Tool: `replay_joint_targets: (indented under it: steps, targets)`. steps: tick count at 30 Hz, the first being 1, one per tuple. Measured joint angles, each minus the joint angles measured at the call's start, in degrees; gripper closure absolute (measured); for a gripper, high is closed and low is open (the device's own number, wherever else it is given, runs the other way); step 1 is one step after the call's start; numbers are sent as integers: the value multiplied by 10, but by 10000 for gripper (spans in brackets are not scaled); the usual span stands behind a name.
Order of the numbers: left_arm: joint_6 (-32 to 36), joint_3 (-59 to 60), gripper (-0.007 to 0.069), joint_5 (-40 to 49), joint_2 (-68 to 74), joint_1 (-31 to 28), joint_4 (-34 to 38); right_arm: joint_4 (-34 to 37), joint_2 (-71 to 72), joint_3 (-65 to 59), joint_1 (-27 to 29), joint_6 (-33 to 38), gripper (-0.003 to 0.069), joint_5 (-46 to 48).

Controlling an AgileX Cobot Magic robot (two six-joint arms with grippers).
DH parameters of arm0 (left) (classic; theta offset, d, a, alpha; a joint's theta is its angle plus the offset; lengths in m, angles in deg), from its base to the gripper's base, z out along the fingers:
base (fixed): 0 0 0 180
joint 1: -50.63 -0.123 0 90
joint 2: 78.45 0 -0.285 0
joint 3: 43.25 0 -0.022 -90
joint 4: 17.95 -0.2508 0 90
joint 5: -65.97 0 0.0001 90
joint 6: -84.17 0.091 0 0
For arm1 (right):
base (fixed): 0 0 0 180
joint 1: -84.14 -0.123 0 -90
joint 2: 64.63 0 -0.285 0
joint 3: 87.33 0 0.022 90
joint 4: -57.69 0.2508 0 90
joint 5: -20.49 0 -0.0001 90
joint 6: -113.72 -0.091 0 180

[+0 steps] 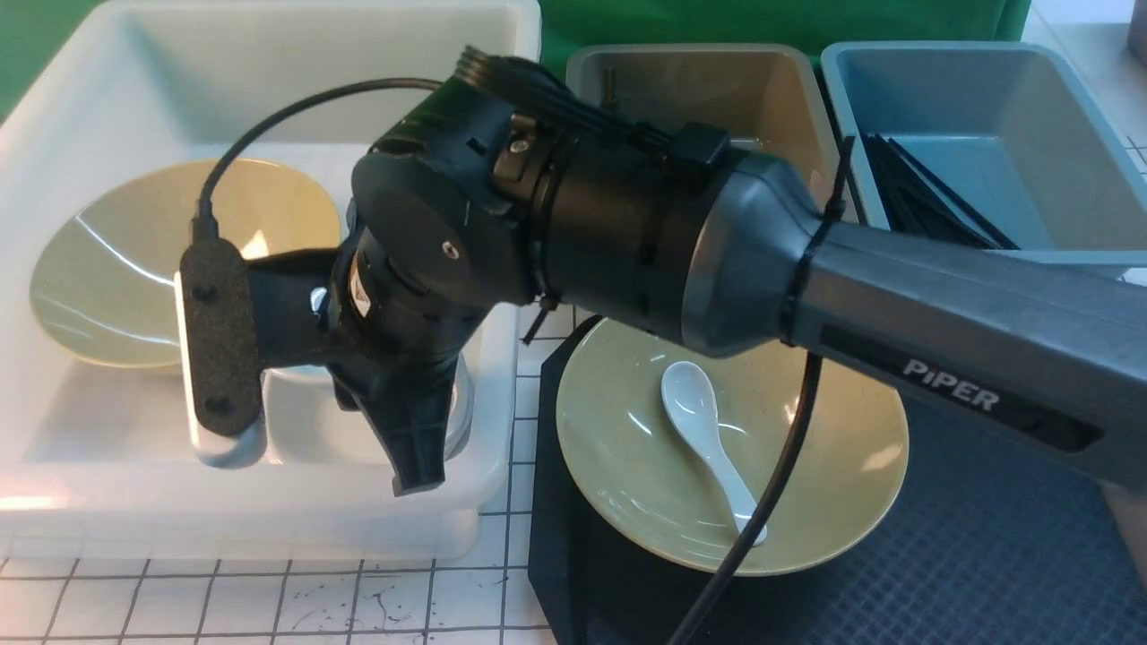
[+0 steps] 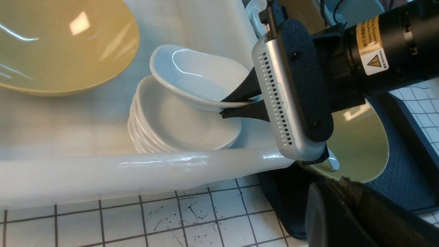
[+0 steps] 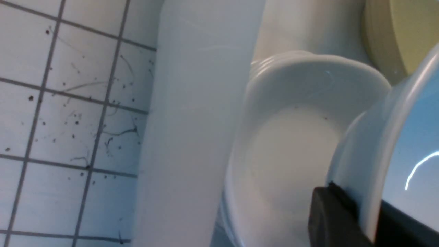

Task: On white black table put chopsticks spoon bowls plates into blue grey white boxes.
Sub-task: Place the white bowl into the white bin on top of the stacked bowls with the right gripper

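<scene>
My right gripper (image 1: 417,466) reaches down into the white tub (image 1: 269,511). It is shut on the rim of a small white plate (image 2: 192,79), which it holds tilted just above a stack of like plates (image 2: 181,127). In the right wrist view the fingers (image 3: 329,212) pinch that plate (image 3: 404,154) over the stack (image 3: 291,147). A yellow bowl (image 1: 134,260) leans in the tub. A second yellow bowl (image 1: 627,448) sits on the black tray (image 1: 986,555) with a white spoon (image 1: 703,421) in it. My left gripper (image 2: 331,183) hangs empty by the tray's corner, its fingers together.
The grey bin (image 1: 699,90) stands behind the tray. The blue bin (image 1: 986,116) at the back right holds black chopsticks (image 1: 923,197). The right arm spans the scene from the right edge to the tub. The gridded white table (image 2: 137,219) shows in front of the tub.
</scene>
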Motion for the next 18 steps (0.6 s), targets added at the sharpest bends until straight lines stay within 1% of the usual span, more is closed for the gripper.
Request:
replay_joint_targets:
  steps: [1,5,6,9,11,12,14,16,18]
  targets:
    - [1,0,624,0,0,0,1,1,-4,0,0,-3,567,1]
    - [1,0,624,-1,0,0,4,6,-9,0,-1,-9,429,1]
    - [2,0,624,-1,0,0,5,6,-9,2,-1,-16,356,1]
    - [2,0,624,-1,0,0,5,6,-8,14,-3,-25,214,20]
    - [2,0,624,-1,0,0,6,7,-1,30,-6,-37,148,61]
    - [2,0,624,-1,0,0,7,7,4,41,-8,-52,126,87]
    - [2,0,624,-4,2,0,14,7,21,66,-9,-91,109,145]
    - [2,0,624,-7,7,0,21,5,35,83,-9,-123,115,186]
    - [2,0,624,-12,24,0,33,-12,60,92,-8,-171,151,191]
